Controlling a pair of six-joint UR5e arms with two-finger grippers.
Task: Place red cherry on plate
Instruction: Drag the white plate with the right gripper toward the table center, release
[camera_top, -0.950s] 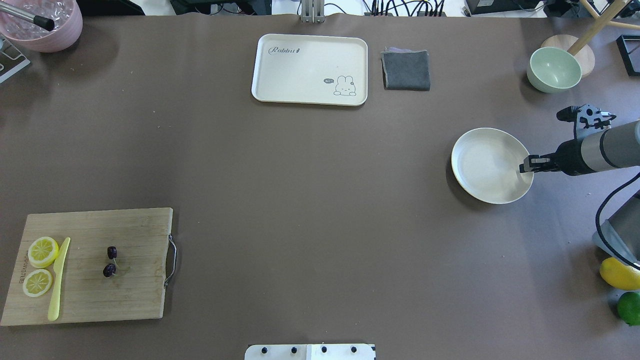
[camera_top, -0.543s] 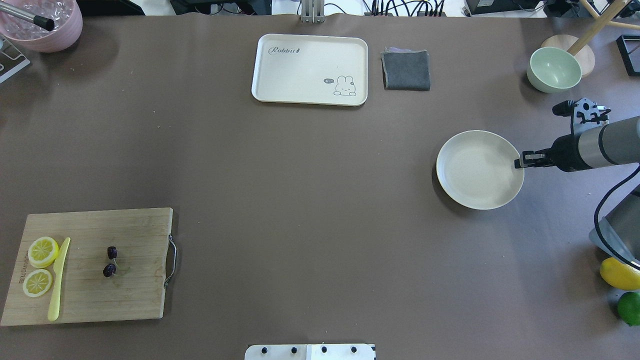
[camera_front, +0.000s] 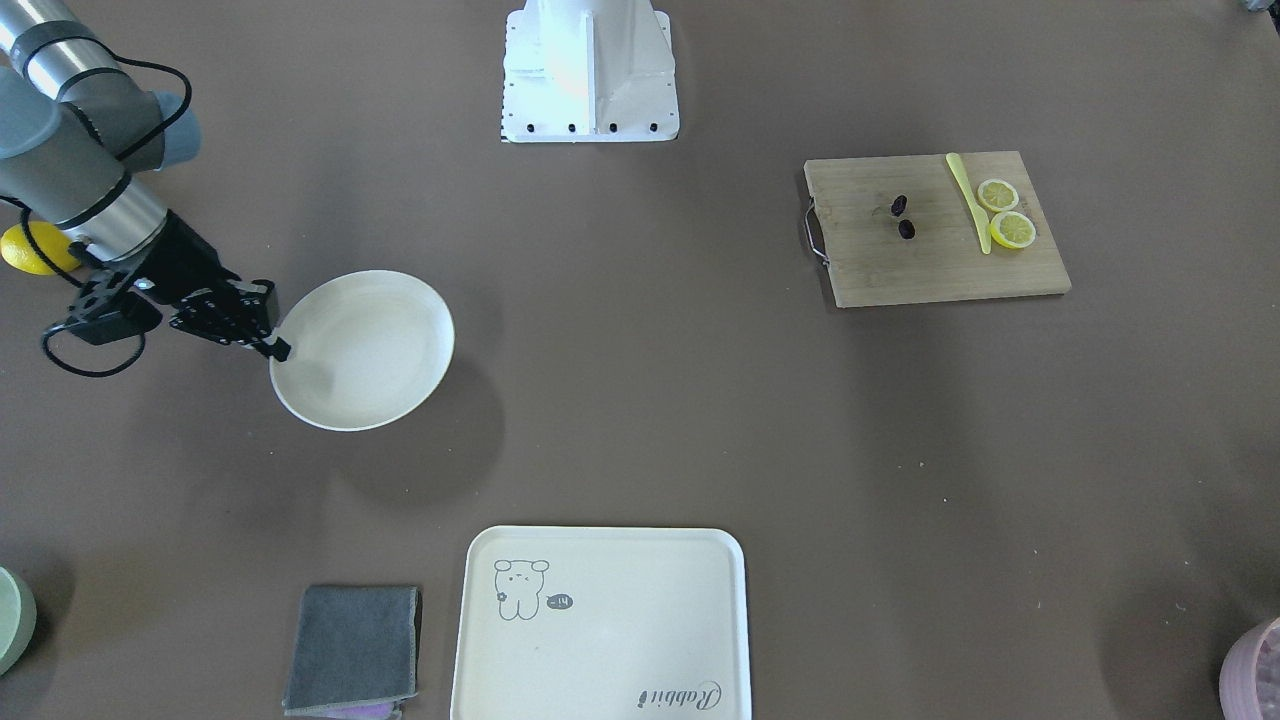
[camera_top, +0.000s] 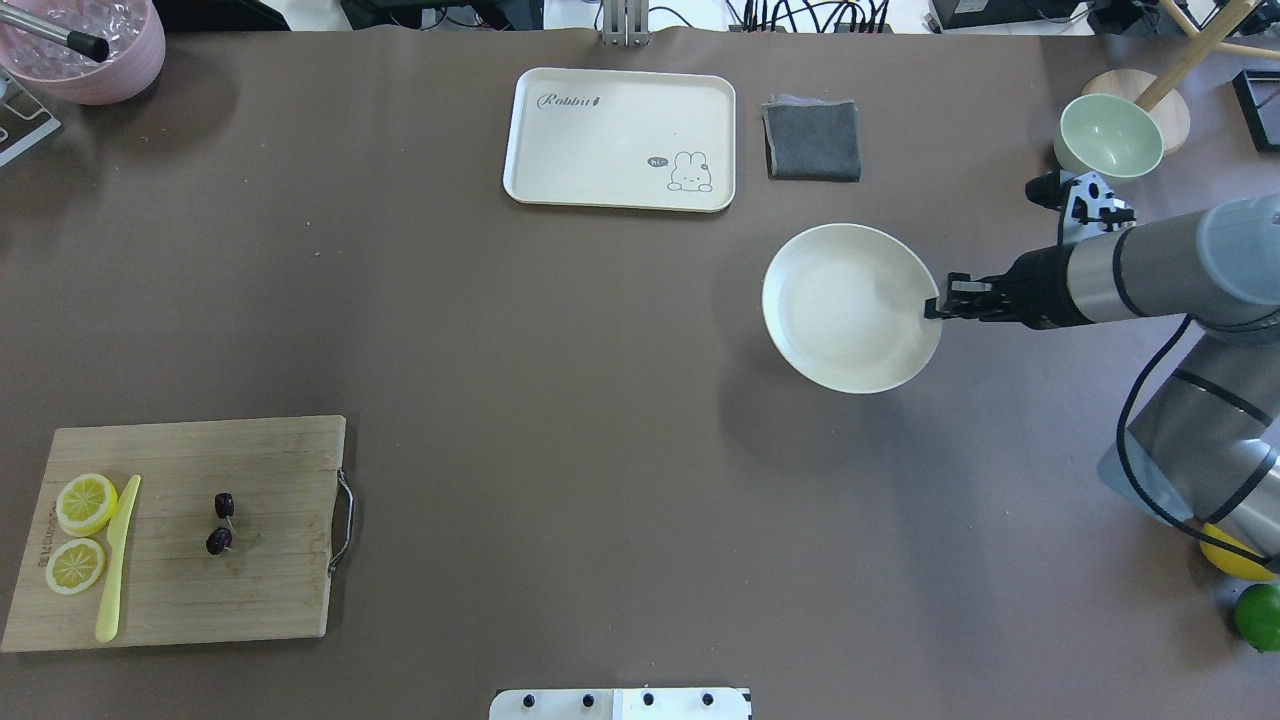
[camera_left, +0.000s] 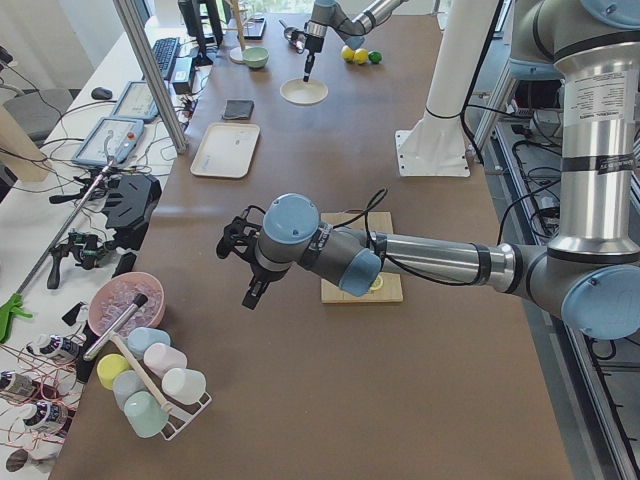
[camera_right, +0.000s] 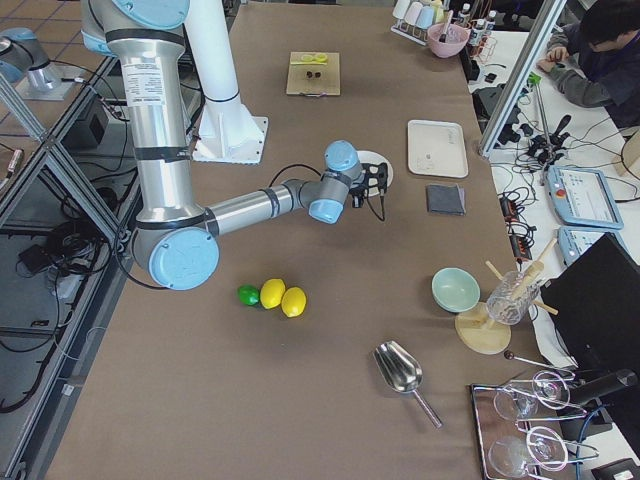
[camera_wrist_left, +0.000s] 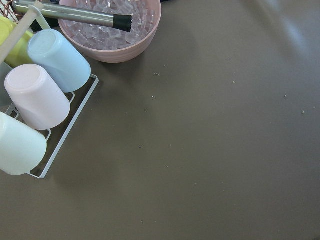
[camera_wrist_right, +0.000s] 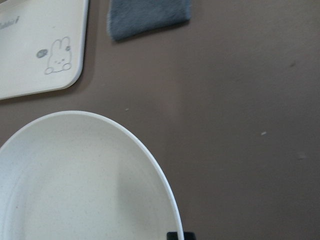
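Right arm (camera_top: 1150, 270): you see a silver tube, grey joints, black wrist.
Left arm (camera_left: 430, 258): same silver tube; note its pale blue caps.
Right gripper (camera_top: 930, 312): black, slim fingers.
Cable (camera_top: 1122, 450): black, thin, looped.
Base (camera_front: 590, 100): white, with a row of black screws (camera_front: 571, 128).
Sticker (camera_left: 600, 140): white, small print you can't read.

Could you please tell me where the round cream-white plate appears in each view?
Front-facing: round cream-white plate left of centre.
Overhead: plate right of centre.
Exterior left: plate small, top centre.
Exterior right: plate centre, partly hidden.
Left wrist: not in it.
Right wrist: plate fills lower left.
Landmark: cream rectangular tray with rabbit drawing, in every view but left wrist.
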